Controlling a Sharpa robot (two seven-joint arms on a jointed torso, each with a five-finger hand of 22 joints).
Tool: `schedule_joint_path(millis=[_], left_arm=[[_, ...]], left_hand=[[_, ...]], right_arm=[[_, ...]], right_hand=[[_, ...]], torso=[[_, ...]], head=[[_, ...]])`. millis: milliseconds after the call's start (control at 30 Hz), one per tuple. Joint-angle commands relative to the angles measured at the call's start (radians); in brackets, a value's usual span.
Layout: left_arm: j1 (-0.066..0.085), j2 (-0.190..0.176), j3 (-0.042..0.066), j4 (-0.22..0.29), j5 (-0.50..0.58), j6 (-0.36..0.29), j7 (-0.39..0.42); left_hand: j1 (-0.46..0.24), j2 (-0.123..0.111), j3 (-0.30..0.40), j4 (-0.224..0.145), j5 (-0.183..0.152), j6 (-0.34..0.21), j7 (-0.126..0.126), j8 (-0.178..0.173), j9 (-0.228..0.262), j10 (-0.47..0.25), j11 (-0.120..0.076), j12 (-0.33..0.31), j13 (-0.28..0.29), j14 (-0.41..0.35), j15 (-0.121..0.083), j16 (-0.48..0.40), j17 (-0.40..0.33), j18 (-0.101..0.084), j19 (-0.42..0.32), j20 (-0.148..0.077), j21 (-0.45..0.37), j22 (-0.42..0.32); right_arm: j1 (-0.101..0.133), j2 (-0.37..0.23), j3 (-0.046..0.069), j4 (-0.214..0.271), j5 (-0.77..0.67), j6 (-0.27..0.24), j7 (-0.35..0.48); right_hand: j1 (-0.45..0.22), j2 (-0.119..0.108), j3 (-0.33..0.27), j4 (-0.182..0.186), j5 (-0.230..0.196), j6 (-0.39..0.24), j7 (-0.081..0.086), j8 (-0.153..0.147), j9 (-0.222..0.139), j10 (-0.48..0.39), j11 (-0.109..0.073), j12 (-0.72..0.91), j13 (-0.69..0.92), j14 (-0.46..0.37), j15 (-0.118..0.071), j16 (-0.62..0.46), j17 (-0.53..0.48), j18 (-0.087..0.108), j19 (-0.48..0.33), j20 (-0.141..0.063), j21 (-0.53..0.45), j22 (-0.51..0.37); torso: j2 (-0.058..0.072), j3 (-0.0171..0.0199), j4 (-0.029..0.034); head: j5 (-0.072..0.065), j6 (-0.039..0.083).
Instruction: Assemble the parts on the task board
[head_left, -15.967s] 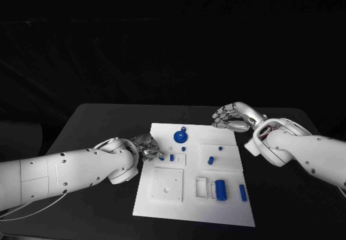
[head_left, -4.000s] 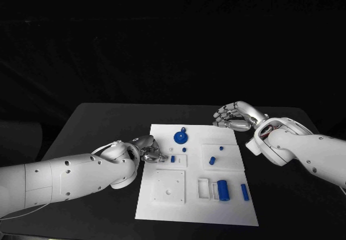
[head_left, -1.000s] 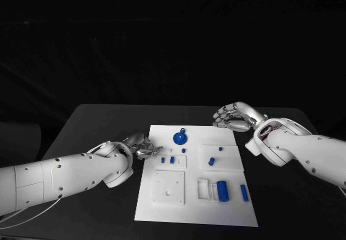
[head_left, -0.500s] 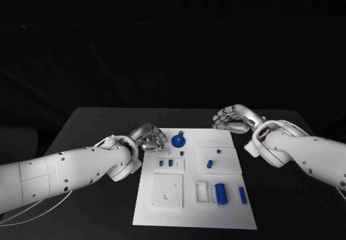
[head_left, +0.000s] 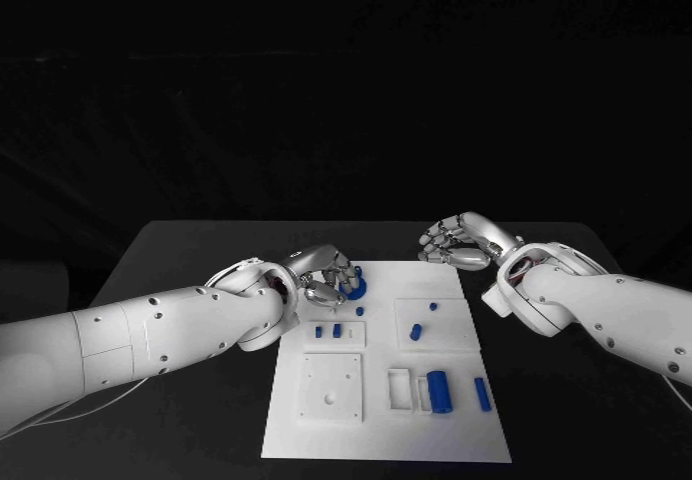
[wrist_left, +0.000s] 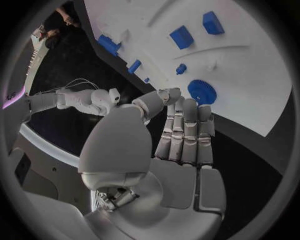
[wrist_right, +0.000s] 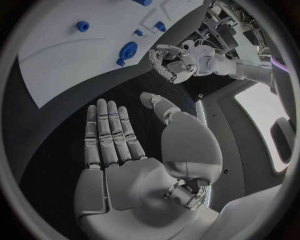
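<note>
The white board (head_left: 387, 400) lies in the middle of the black surface (head_left: 188, 250), with small blue parts (head_left: 440, 388) on it. The left hand (head_left: 323, 272) hovers over the blue gear (wrist_left: 201, 91) at the board's far edge, fingers curled and holding nothing. The right hand (head_left: 459, 240) hangs past the far right corner, fingers apart and empty.

My left hand (head_left: 323, 274) hovers with fingers curled and part open, holding nothing. My right hand (head_left: 456, 241) is raised, empty, its fingers loosely extended.
</note>
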Motion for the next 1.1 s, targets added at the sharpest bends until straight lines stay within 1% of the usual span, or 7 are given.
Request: schedule_joint_path(millis=[33, 133, 233, 400, 900, 1033, 1100], left_arm=[[0.009, 0.019, 0.001, -0.008, -0.07, 0.098, -0.017], [0.01, 0.035, 0.001, -0.015, -0.104, 0.116, -0.023], [0.01, 0.053, 0.001, -0.026, -0.148, 0.123, -0.027], [0.01, 0.076, 0.001, -0.05, -0.16, 0.143, -0.03], [0.008, 0.129, -0.004, -0.119, -0.278, 0.166, -0.038], [0.007, 0.135, -0.004, -0.134, -0.28, 0.166, -0.038], [0.006, 0.137, -0.004, -0.14, -0.282, 0.166, -0.037]], left_hand=[[-0.031, -0.004, -0.035, 0.003, -0.141, 0.001, -0.002, 0.006, 0.0, 0.012, -0.009, -0.004, 0.006, 0.002, 0.001, 0.017, 0.009, 0.01, 0.011, -0.039, 0.01, 0.017], [-0.099, -0.018, -0.101, 0.017, -0.288, -0.016, 0.0, -0.001, -0.007, 0.008, -0.004, -0.014, 0.007, -0.001, 0.0, 0.021, 0.009, 0.01, 0.012, -0.039, 0.007, 0.015], [-0.138, -0.029, -0.118, 0.049, -0.336, -0.024, -0.004, -0.006, -0.014, 0.0, 0.0, -0.026, 0.005, 0.001, 0.0, 0.021, 0.007, 0.013, 0.019, -0.038, 0.0, 0.011], [-0.144, -0.024, -0.114, 0.073, -0.33, -0.017, 0.003, -0.007, -0.021, -0.02, 0.009, -0.052, -0.003, -0.005, 0.008, 0.011, 0.0, 0.018, 0.019, -0.031, -0.009, 0.008], [-0.12, -0.005, -0.106, 0.074, -0.318, -0.01, 0.003, -0.01, -0.032, -0.016, 0.012, -0.073, -0.009, 0.004, 0.011, 0.011, -0.003, 0.025, 0.023, -0.026, -0.011, 0.011], [-0.129, 0.0, -0.113, 0.081, -0.227, 0.0, 0.0, -0.008, -0.039, -0.003, 0.01, -0.083, -0.011, 0.006, 0.009, 0.016, -0.003, 0.026, 0.028, -0.027, -0.009, 0.015], [-0.126, 0.007, -0.115, 0.079, -0.208, 0.002, 0.0, -0.008, -0.041, 0.004, 0.008, -0.085, -0.011, 0.01, 0.007, 0.021, -0.001, 0.026, 0.03, -0.028, -0.008, 0.017]], right_arm=[[0.0, 0.001, 0.0, 0.002, 0.0, 0.014, 0.011], [0.0, 0.002, 0.0, 0.003, 0.0, 0.014, 0.011], [0.0, 0.002, 0.0, 0.005, 0.0, 0.014, 0.011], [0.0, 0.003, 0.0, 0.007, 0.0, 0.014, 0.011], [0.0, 0.002, 0.0, 0.015, 0.0, 0.014, 0.011], [0.0, 0.003, 0.0, 0.014, 0.0, 0.014, 0.011], [0.0, 0.003, 0.001, 0.014, 0.0, 0.014, 0.012]], right_hand=[[0.009, -0.001, 0.005, -0.003, -0.002, -0.005, -0.003, 0.005, -0.001, 0.008, -0.001, -0.004, -0.001, 0.008, -0.001, -0.007, -0.002, 0.003, 0.001, 0.006, -0.005, 0.001], [0.009, -0.001, 0.005, -0.003, -0.002, -0.005, -0.003, 0.005, -0.001, 0.008, -0.001, -0.004, -0.001, 0.008, -0.001, -0.007, -0.002, 0.003, 0.001, 0.006, -0.005, 0.001], [0.009, -0.001, 0.005, -0.002, -0.002, -0.005, -0.003, 0.006, -0.001, 0.008, -0.001, -0.005, -0.001, 0.008, -0.001, -0.007, -0.002, 0.003, 0.001, 0.006, -0.005, 0.001], [0.008, -0.001, 0.005, -0.002, -0.002, -0.005, -0.003, 0.006, -0.002, 0.008, -0.001, -0.005, -0.001, 0.009, 0.0, -0.007, -0.002, 0.003, 0.001, 0.006, -0.005, 0.001], [0.007, -0.001, 0.004, -0.002, -0.001, -0.005, -0.002, 0.006, -0.002, 0.008, -0.001, -0.005, -0.001, 0.009, 0.0, -0.007, -0.002, 0.003, 0.001, 0.007, -0.006, 0.001], [0.007, -0.001, 0.004, -0.001, 0.0, -0.005, -0.002, 0.006, -0.002, 0.009, -0.001, -0.006, -0.001, 0.009, 0.0, -0.007, -0.002, 0.003, 0.001, 0.007, -0.006, 0.002], [0.007, -0.001, 0.004, -0.001, 0.0, -0.005, -0.002, 0.006, -0.002, 0.009, -0.001, -0.006, -0.001, 0.009, 0.0, -0.007, -0.002, 0.003, 0.001, 0.007, -0.006, 0.002]], torso=[[-0.001, 0.001, 0.0023], [-0.002, 0.0006, 0.0024], [-0.002, 0.0003, 0.0024], [-0.001, 0.0007, 0.0018], [0.0, 0.0009, 0.0008], [-0.001, 0.001, 0.002], [-0.001, 0.001, 0.0022]], head=[[-0.007, 0.0], [-0.008, -0.001], [-0.008, -0.003], [-0.007, -0.003], [-0.01, -0.007], [-0.011, -0.01], [-0.011, -0.01]])
